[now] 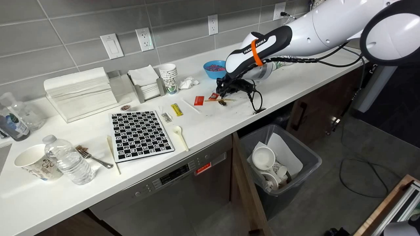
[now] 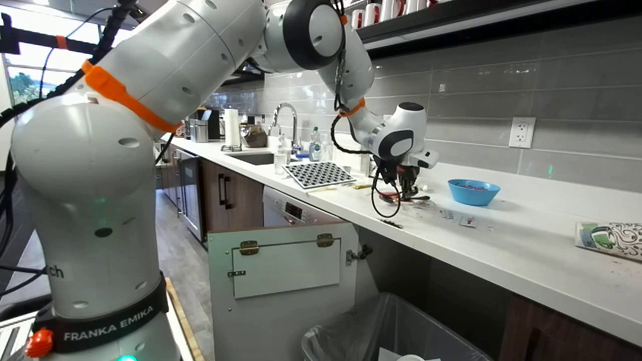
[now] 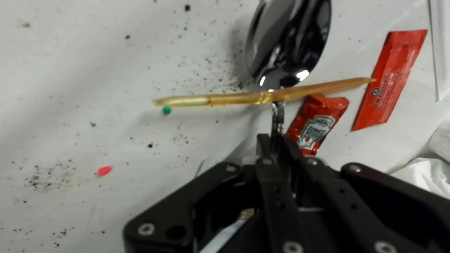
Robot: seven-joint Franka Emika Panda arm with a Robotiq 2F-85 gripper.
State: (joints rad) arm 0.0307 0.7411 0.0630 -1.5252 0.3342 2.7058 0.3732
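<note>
1. Tool pointing down, its jaws narrow, with the handle of a spoon pinched between them; both exterior views show it low over the desk.
2. Beyond the fingertips the spoon's bowl shows in the wrist view; whether it touches the desk cannot be told.
3. A stick runs across the spoon's neck, just ahead of the fingertips, its thin end by the soy packet; whether the two touch cannot be told.
4. A ketchup packet is just beside the handle, between the fingertips and the soy packet.
5. Near the stick's blunt end is a green speck; a pink speck and dark crumbs dot the desk around.
6. A blue bowl of pink and purple bits stands near the tool, and a crumpled tissue lies between that bowl and a stack of cups.
7. Farther along the desk, in an exterior view, are a yellow packet, a checkered board, a fork and an upright bottle.
8. Below the desk's edge a bin holds white containers and a white sheet.
</note>
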